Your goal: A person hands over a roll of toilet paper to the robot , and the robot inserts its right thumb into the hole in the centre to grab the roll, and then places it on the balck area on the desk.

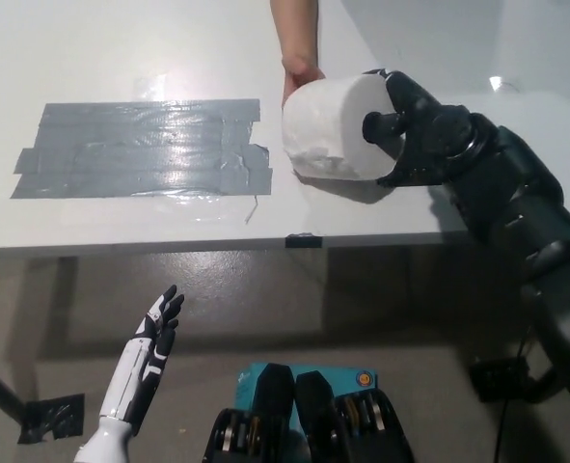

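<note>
1. White cylindrical roll of toilet paper [331,130]: held just above the white tabletop [121,48], near its front edge. Long axis runs roughly sideways across the head view, core end facing the black right robot hand [412,130].
2. Key relation: the dark grey taped rectangle [140,147], which serves as the black area, lies on the side of the roll away from the black right robot hand, with a short gap of bare tabletop between roll and tape. Judgement: the carry must go along the roll's own long axis direction, toward the tape.
3. Black right robot hand: against the roll's core end, thumb seemingly at the centre hole, fingers curled round the outer face. Reads as gripping the roll; how deep the thumb sits cannot be seen.
4. A person's hand [299,69] touches the far end of the roll from behind. Judgement: handover not clearly complete; the roll may be shared between both.
5. White left robot hand [151,349]: well below the tabletop edge, far from the roll, fingers spread, holding nothing. The right hand is the nearer one.
</note>
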Tool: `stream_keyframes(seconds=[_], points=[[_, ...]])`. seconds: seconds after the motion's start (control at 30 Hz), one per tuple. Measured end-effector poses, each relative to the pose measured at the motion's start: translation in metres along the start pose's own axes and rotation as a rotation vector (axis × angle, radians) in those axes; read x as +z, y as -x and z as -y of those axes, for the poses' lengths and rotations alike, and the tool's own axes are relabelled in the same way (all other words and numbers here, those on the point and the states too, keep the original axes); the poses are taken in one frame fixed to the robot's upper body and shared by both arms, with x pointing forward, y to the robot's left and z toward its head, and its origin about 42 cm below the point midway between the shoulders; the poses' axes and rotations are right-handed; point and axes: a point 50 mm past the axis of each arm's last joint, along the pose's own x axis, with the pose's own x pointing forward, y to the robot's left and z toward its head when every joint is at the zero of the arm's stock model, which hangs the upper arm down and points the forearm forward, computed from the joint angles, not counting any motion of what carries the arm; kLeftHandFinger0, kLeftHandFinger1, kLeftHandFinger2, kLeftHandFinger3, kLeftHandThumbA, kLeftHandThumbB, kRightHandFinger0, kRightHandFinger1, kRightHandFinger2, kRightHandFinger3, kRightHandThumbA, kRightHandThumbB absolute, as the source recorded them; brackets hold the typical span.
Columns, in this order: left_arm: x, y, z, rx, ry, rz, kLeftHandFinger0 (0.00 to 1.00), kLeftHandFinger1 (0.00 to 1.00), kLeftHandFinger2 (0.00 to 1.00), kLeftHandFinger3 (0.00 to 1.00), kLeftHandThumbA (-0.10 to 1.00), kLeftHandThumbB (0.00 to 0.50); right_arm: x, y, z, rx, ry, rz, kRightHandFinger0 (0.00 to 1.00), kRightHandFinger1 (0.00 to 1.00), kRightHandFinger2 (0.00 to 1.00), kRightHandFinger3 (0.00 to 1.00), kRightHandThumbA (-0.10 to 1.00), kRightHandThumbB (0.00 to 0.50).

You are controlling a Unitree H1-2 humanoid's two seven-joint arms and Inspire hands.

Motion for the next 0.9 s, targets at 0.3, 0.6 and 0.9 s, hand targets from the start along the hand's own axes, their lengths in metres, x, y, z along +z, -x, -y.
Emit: stream_keyframes(seconds=[0.3, 0.6, 0.9], points=[[-0.001, 0.0, 0.0, 0.001, 0.006, -0.004, 1.0, 1.0, 1.0, 1.0, 1.0, 0.204, -0.008, 0.001, 0.007, 0.031, -0.484, -0.007, 0.0, 0.49, 0.97, 1.0, -0.1, 0.198], [-0.001, 0.0, 0.0, 0.002, 0.012, -0.005, 1.0, 1.0, 1.0, 1.0, 1.0, 0.194, -0.014, 0.003, 0.011, 0.062, -0.931, 0.008, 0.0, 0.38, 0.83, 0.97, -0.1, 0.145], [0.002, -0.005, 0.0, 0.003, 0.014, 0.008, 1.0, 1.0, 1.0, 1.0, 1.0, 0.191, -0.019, 0.007, 0.033, 0.092, -1.098, 0.041, 0.0, 0.5, 0.9, 1.0, -0.1, 0.139]])
